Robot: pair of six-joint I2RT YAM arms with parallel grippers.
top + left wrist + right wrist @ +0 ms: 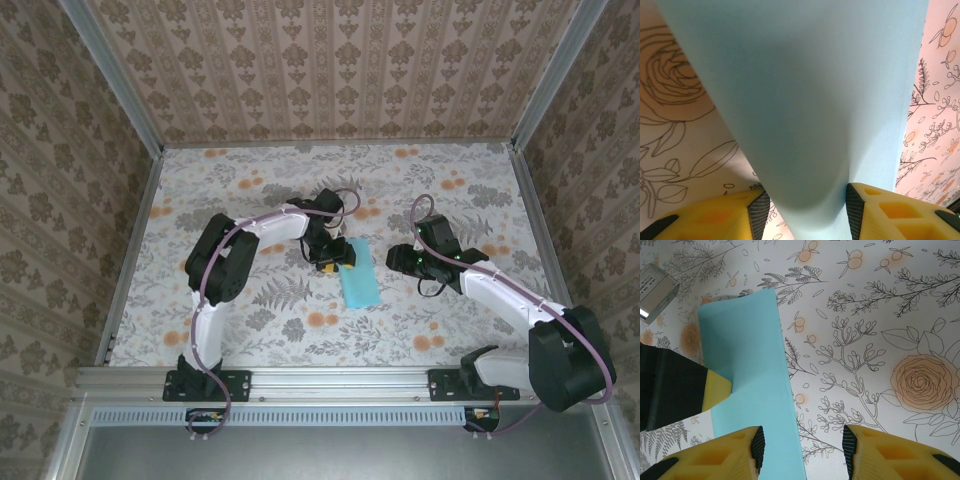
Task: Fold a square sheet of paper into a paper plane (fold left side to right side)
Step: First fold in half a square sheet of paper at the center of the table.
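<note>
- Turquoise-blue, the square sheet of paper [361, 283] lies mid-table between the two arms. From the right wrist it reads as a tall narrow strip on the flowered table [880, 315], so the left half seems already brought over towards the right.
- Left gripper [807, 212] has its jaws partway apart, with the sheet bowed up through the gap and touching both black pads [759, 215]. From so close I cannot tell whether they squeeze it or merely cradle it.
- Right gripper [802, 450] stands open and empty, low over the table, with the strip's right edge just inside its left finger.
- For a good fold, the moving edge should come down flush on the right edge before any crease is set. A skew here would likely carry into every later fold.
- Keep the bow soft and lower it gently, since thin paper tends to kink where it is pinched hard.
- Right gripper looks well placed to pin the matched edges while the left presses along the folded side to flatten it.
- Let go only once the layers lie flat, or the flap may spring back.
</note>
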